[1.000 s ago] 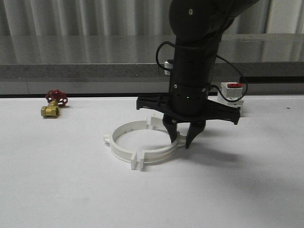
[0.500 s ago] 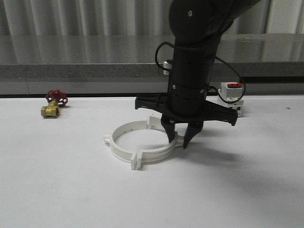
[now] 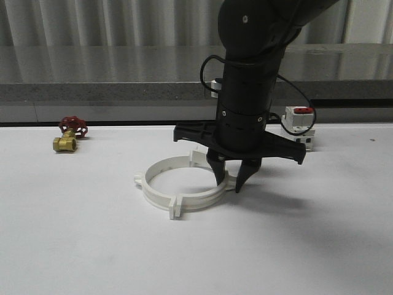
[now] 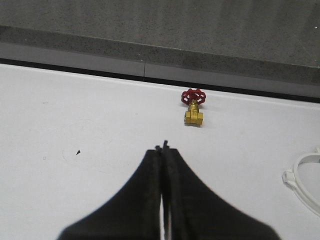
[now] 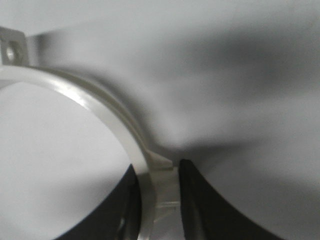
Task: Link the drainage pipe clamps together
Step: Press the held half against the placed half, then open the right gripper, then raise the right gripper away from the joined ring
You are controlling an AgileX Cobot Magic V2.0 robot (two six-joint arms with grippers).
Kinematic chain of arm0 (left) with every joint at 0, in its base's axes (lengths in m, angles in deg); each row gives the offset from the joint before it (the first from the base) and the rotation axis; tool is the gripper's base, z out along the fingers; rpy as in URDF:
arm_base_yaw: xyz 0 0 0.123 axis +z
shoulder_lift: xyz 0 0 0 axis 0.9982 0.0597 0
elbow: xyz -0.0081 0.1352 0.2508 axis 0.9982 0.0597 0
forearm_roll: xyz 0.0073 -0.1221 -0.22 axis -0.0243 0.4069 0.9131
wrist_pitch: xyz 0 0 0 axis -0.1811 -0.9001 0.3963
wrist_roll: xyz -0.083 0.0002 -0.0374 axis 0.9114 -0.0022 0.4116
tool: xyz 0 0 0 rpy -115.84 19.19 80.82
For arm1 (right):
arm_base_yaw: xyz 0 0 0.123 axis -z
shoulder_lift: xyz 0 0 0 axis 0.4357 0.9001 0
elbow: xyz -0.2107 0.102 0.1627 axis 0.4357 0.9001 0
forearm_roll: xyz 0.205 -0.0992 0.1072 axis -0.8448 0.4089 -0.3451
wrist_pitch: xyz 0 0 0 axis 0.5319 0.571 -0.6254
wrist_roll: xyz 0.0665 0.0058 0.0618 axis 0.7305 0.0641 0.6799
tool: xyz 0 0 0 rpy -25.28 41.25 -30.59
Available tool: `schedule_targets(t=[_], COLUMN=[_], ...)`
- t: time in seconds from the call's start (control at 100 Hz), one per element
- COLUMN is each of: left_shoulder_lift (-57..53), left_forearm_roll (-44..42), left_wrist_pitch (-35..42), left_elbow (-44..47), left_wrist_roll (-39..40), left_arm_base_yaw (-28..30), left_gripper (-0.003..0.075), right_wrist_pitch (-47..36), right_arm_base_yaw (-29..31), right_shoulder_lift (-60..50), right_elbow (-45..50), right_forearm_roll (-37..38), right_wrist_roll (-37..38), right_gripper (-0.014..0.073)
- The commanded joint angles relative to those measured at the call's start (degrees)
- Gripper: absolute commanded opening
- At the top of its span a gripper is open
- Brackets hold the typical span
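The two white drainage pipe clamps lie on the table as one ring, the left half (image 3: 147, 184) meeting the right half (image 3: 209, 195) at a front flange (image 3: 174, 209) and a back flange (image 3: 198, 157). My right gripper (image 3: 229, 184) points straight down over the ring's right side. In the right wrist view its fingers (image 5: 159, 167) straddle the clamp wall (image 5: 100, 107) at a small side tab, one inside the ring and one outside, shut on it. My left gripper (image 4: 162, 147) hovers shut and empty over bare table, with the ring's edge (image 4: 300, 175) off to one side.
A brass valve with a red handwheel (image 3: 69, 134) sits at the back left of the table. A white switch with a red top (image 3: 299, 123) stands behind the right arm. A grey ledge (image 3: 92, 92) runs along the table's far edge.
The right gripper has shifted slightly left, and the ring's right half has slid a little left with it. The left gripper shows no visible change.
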Motion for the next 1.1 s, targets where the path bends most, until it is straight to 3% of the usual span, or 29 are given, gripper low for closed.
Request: schedule_targets(t=[0.0,0.12,0.22,0.46,0.55,0.9,1.09], left_shoulder_lift=[0.37,0.37,0.37,0.37,0.37,0.37,0.37], left_forearm_roll=[-0.37,-0.37,-0.37,-0.37,-0.37,-0.37,-0.37], left_wrist_pitch=[4.15,4.15,4.15,4.15,4.15,4.15,4.15], left_elbow=[-1.50,-1.50,-1.50,-1.50,-1.50,-1.50,-1.50], left_wrist_roll=[-0.06,-0.06,-0.06,-0.06,-0.06,-0.06,-0.06], left_arm_base_yaw=[0.15,0.15,0.15,0.15,0.15,0.15,0.15], left_gripper=[-0.0020,-0.0020,-0.0020,-0.0020,-0.0020,-0.0020,-0.0020], right_wrist_pitch=[-1.44,-1.05,-1.05,-1.29,-1.23,-0.82,-3.33], right_arm_base_yaw=[-0.05,-0.05,-0.05,-0.05,-0.05,-0.05,0.01], right_shoulder_lift=[-3.06,-3.06,-3.06,-3.06,-3.06,-3.25,-5.64], right_elbow=[-1.83,-1.83,-1.83,-1.83,-1.83,-1.83,-1.86], right_forearm_roll=[0.15,0.15,0.15,0.15,0.15,0.15,0.15], right_wrist_roll=[-0.04,-0.04,-0.04,-0.04,-0.08,-0.32,-4.78], right_gripper=[0.0037,0.0041,0.0094,0.0390,0.0454,0.0456,0.0456])
